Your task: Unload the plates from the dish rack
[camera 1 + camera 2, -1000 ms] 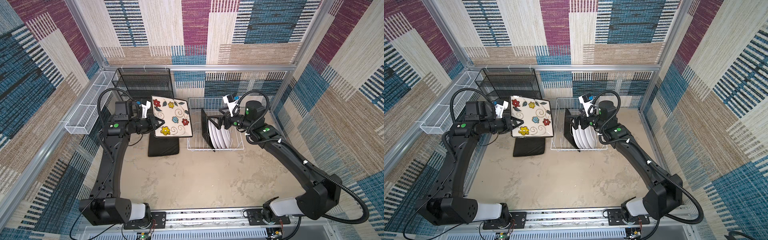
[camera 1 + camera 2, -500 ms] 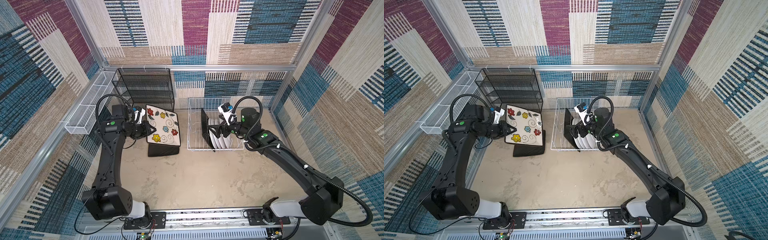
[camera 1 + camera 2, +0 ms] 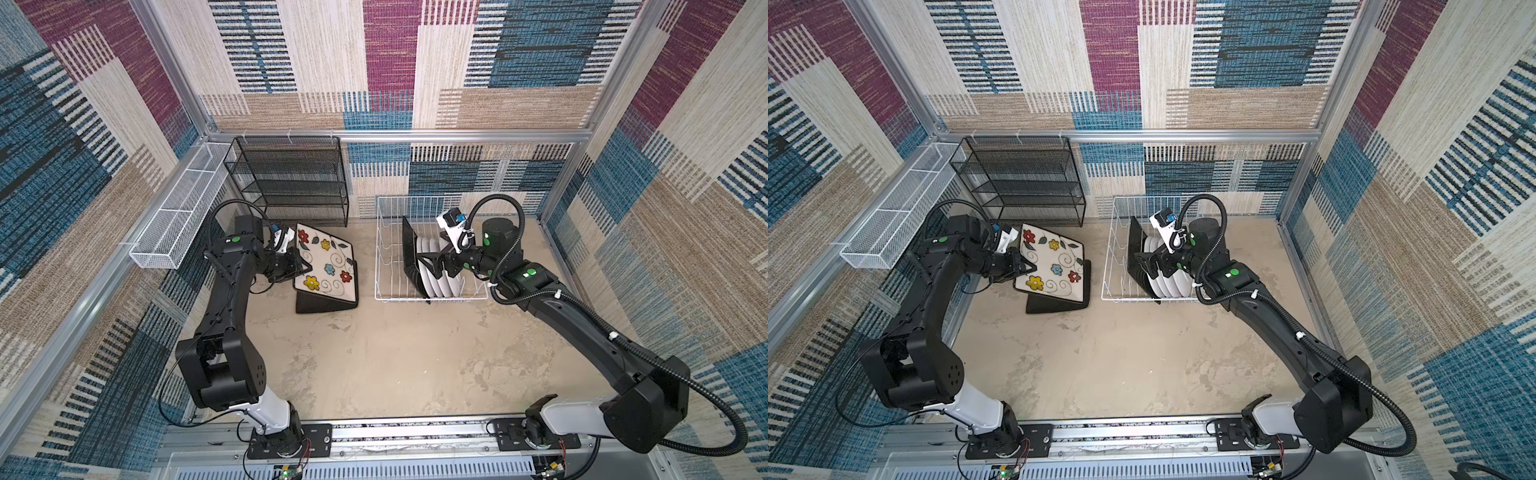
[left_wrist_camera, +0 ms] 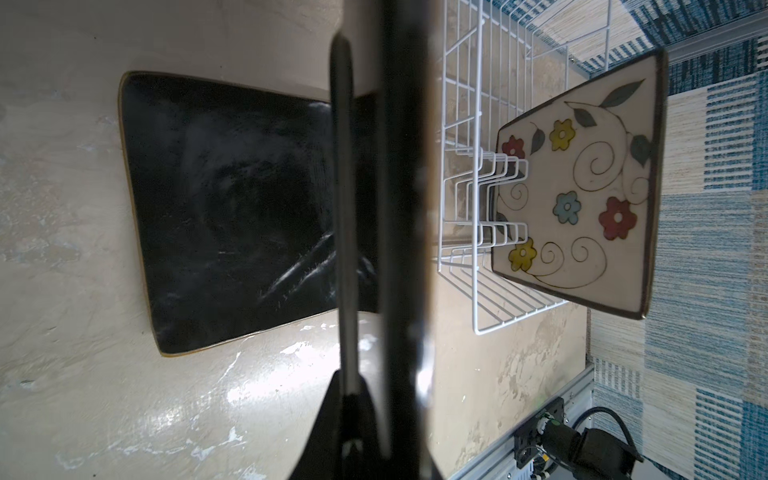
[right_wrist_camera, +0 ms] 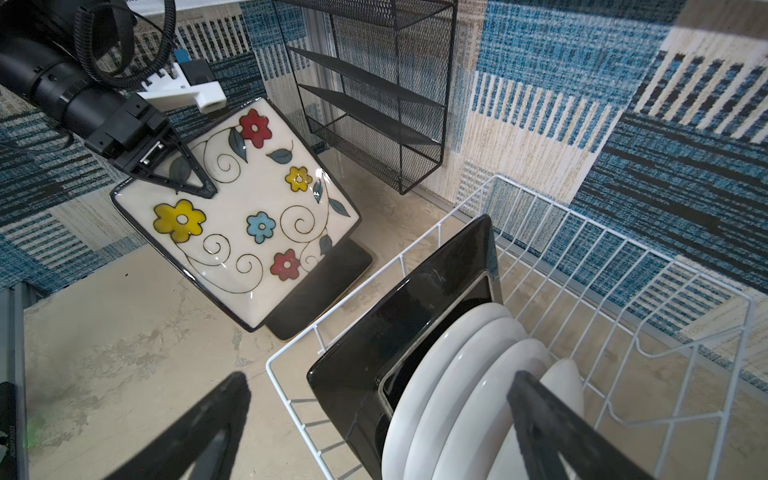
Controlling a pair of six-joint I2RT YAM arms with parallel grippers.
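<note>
- The left hand [image 3: 305, 269] is clamped on the left edge of a floral plate [image 3: 328, 266], with one finger [image 5: 205, 190] lying across the cream face.
- That plate hangs tilted, face up, just left of the rack [image 3: 411, 205]. It is over a black plate [image 3: 324, 306] that lies face up on the table [image 3: 374, 353]. I cannot tell whether the two plates touch.
- The right hand [image 3: 432, 266] is spread wide and holds nothing. It hovers over the tops of the plates standing in the rack, and I cannot tell whether it touches them.
- In the rack's left half, a square plate [image 3: 409, 251] stands upright on edge, with its black back to the right. The left wrist view shows its floral front facing left.
- The round plates [image 3: 440, 282], white-backed, stand on edge in a tight row just right of the square plate.
- A black shelf [image 3: 291, 183] stands against the far wall, beyond the held plate.
- A white basket [image 3: 178, 220] runs along the left wall.
</note>
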